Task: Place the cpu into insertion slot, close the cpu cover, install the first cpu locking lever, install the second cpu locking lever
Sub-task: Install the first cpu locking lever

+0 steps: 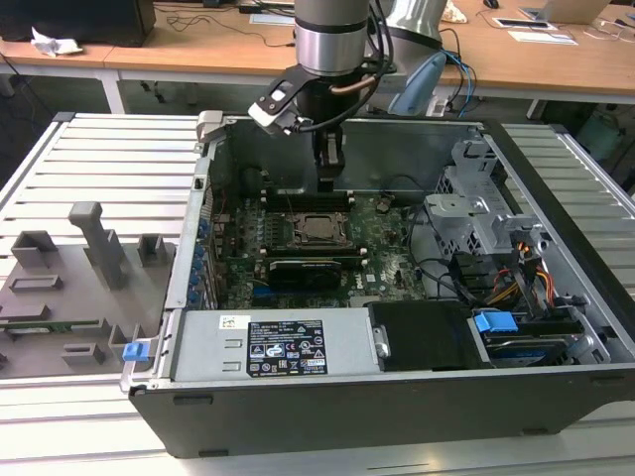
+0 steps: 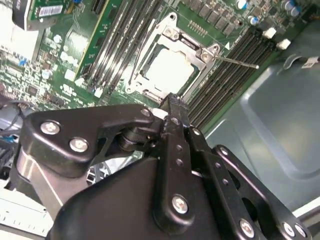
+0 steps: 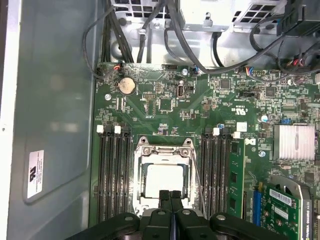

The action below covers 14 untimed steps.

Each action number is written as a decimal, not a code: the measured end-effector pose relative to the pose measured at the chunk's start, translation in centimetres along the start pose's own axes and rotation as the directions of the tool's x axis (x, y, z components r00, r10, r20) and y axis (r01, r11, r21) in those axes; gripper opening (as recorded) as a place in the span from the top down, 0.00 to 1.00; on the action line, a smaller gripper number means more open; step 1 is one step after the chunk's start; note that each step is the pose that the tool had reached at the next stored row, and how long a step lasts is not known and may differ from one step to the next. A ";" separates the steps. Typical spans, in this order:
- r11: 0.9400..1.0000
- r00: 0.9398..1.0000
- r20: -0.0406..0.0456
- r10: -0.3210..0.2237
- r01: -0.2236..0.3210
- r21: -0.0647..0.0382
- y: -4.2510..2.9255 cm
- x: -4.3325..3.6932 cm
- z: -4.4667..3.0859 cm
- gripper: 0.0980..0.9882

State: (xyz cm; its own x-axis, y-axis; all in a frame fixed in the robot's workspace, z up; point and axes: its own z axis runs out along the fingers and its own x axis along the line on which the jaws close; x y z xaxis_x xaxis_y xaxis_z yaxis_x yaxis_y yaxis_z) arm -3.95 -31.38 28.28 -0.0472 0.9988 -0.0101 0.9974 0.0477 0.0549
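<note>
At the exterior view's left, a ribbed grey metal table (image 1: 99, 149) carries blocky matte grey fixtures (image 1: 97, 243). Just right of them stands an open computer case (image 1: 397, 412) with dark, smooth walls and a flat silver power supply (image 1: 273, 347) along the lower edge of the frame. In the middle of the frame, on the green circuit board (image 1: 387, 268), the cpu (image 1: 319, 229) lies flat in the insertion slot, which is hidden beneath it. In both wrist views the cpu's dull pale square top (image 3: 164, 180) (image 2: 169, 70) shows through the window of the cpu cover (image 3: 162, 145) (image 2: 150, 52), a thin bright metal frame lying down around it. Long dark ridged memory slots (image 3: 112, 175) flank it. The black gripper (image 1: 330, 183) (image 3: 170, 194) (image 2: 169, 100) hangs just above the socket's edge, its jointed fingers pressed together and holding nothing. In the second wrist view, a thin wire lever (image 2: 235, 61) juts out from one corner of the frame. At the exterior view's right sits a perforated grey drive cage (image 1: 476, 198).
</note>
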 end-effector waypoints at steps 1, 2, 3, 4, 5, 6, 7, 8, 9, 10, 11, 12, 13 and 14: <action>1.000 1.000 -0.001 -0.016 0.016 0.000 0.00 0.00 0.00 0.99; 0.999 0.999 -0.001 -0.036 0.036 0.000 0.00 0.00 -0.01 0.99; 0.998 0.998 -0.003 -0.060 0.060 -0.001 0.00 0.00 0.00 0.99; 0.997 0.997 -0.004 -0.075 0.075 -0.001 0.00 0.00 0.00 0.99; 0.995 0.995 -0.005 -0.096 0.096 -0.001 0.00 0.00 0.00 0.99; 0.994 0.994 -0.005 -0.108 0.108 -0.001 0.00 0.00 0.00 0.99; 0.992 0.992 -0.006 -0.124 0.124 -0.002 0.00 0.00 0.00 0.99; 0.991 0.991 -0.007 -0.133 0.133 -0.002 0.00 0.00 0.00 0.99; 0.990 0.990 -0.007 -0.142 0.142 -0.002 0.00 0.00 0.00 0.99; 0.988 0.988 -0.008 -0.154 0.154 -0.002 0.00 0.00 0.00 0.99; 0.987 0.987 -0.008 -0.161 0.161 -0.002 0.00 0.00 0.00 0.99; 0.986 0.986 -0.008 -0.165 0.165 -0.002 0.00 0.00 0.00 0.99; 0.986 0.986 -0.009 -0.168 0.168 -0.002 0.01 0.00 0.00 0.99; 0.985 0.985 -0.009 -0.173 0.173 -0.002 0.00 0.00 -0.01 0.99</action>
State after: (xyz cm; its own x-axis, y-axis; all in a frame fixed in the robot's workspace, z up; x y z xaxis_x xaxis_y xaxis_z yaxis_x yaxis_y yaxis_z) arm -3.94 -31.39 28.28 -0.2198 0.9755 -0.0106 0.9740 0.2200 0.0548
